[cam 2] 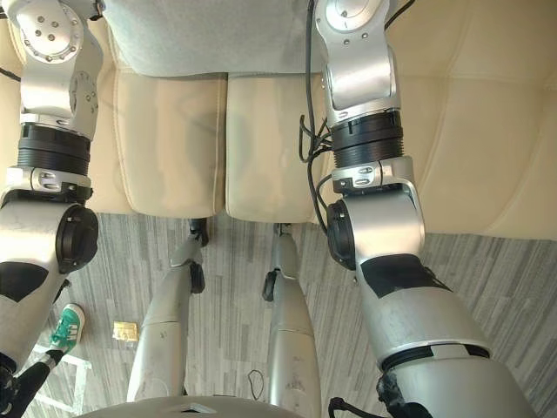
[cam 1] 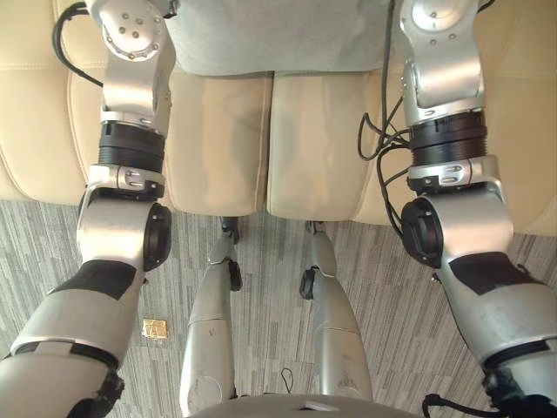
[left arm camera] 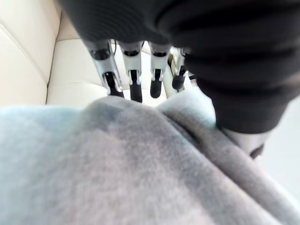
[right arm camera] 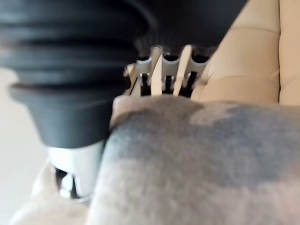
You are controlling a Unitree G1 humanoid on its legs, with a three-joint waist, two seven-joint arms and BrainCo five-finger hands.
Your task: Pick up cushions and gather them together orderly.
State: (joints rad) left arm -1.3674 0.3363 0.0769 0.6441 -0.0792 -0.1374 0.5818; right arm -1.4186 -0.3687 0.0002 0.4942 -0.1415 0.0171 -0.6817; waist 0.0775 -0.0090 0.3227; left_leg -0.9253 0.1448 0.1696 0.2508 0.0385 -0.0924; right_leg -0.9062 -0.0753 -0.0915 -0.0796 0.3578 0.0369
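A grey fabric cushion (cam 1: 261, 39) lies at the back of a cream sofa, straight ahead of me between my two forearms. Up close its soft grey cover (left arm camera: 117, 168) runs under my left hand (left arm camera: 108, 70). That hand's fingers reach over the cushion's edge and its thumb sits on the other side, letting go of the cloth. On the opposite side, my right hand (right arm camera: 157, 70) is letting go of the same cushion (right arm camera: 201, 159). Its fingers are tucked over the edge, with the thumb below.
Two cream leather seat pads (cam 1: 218, 139) of the sofa meet at a seam below the cushion. Grey striped carpet (cam 1: 392, 287) lies in front, with a small yellow scrap (cam 1: 155, 328) on it. A person's green and white shoe (cam 2: 68, 326) stands at the left.
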